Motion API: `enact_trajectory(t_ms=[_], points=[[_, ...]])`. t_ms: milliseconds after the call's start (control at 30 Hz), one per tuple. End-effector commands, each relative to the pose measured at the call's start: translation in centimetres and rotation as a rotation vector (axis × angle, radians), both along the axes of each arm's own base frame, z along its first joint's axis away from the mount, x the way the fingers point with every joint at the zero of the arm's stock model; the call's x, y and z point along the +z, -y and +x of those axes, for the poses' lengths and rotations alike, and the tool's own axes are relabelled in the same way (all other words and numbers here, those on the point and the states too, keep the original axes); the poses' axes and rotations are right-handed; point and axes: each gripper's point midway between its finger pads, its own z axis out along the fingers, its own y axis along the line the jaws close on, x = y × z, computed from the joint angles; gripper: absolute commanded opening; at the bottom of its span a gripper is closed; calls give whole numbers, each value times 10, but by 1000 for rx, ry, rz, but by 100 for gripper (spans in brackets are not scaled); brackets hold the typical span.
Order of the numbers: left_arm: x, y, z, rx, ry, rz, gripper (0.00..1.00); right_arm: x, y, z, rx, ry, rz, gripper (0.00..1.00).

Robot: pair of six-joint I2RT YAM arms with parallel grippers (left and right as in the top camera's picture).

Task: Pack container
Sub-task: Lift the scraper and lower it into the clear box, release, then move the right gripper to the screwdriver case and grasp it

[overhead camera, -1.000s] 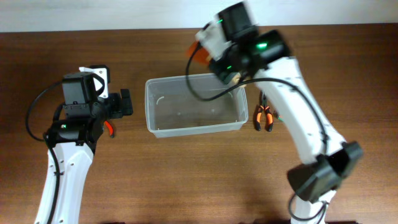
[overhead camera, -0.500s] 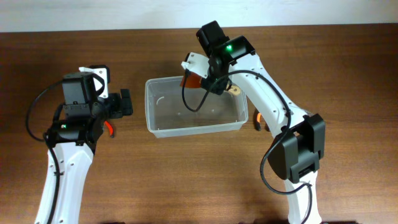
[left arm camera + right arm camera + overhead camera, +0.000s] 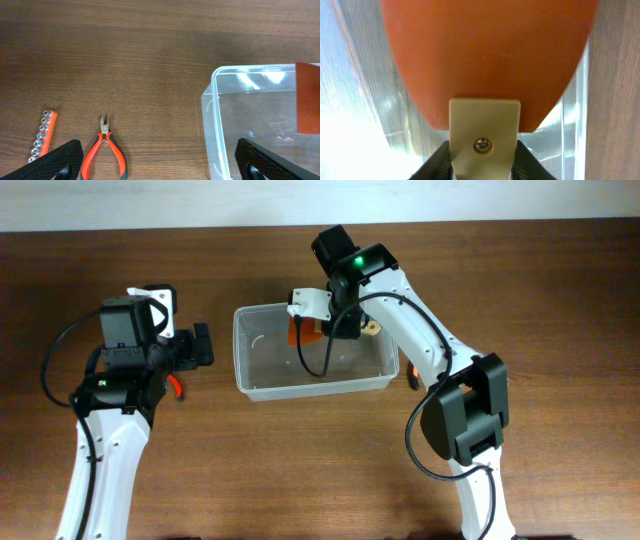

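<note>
Clear container (image 3: 315, 387) upright, mouth up, long axis left-right.

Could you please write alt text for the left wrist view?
A clear container sits at right on a wooden table, an orange object over it. Red pliers and a socket strip lie lower left; the left gripper is open.

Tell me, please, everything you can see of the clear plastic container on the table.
The container is a clear, glossy plastic tub, rectangular with rounded corners and a rim. It stands upright and open on the brown wooden table. The right gripper holds an orange object over its far part; whether that touches the tub cannot be told.
</note>
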Motion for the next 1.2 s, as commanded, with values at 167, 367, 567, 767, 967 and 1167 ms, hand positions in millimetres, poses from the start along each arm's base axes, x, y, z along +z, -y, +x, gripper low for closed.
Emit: enact_trajectory(t_ms=[167, 367, 567, 767, 967, 1167], points=[[5, -4, 4, 17, 13, -1, 99, 74, 22, 28, -303, 187, 6, 99], [5, -4, 4, 17, 13, -1, 99, 158, 70, 33, -615, 253, 145, 99], [5, -4, 4, 17, 13, -1, 99, 160, 194, 41, -1079, 186, 169, 99], [5, -4, 4, 17, 13, -1, 99, 126, 277, 38, -1255, 72, 159, 99], [5, -4, 4, 17, 13, -1, 99, 64, 311, 6, -1174, -102, 18, 99], [5, -4, 4, 17, 13, -1, 99, 10, 303, -24, -861, -234, -94, 99]])
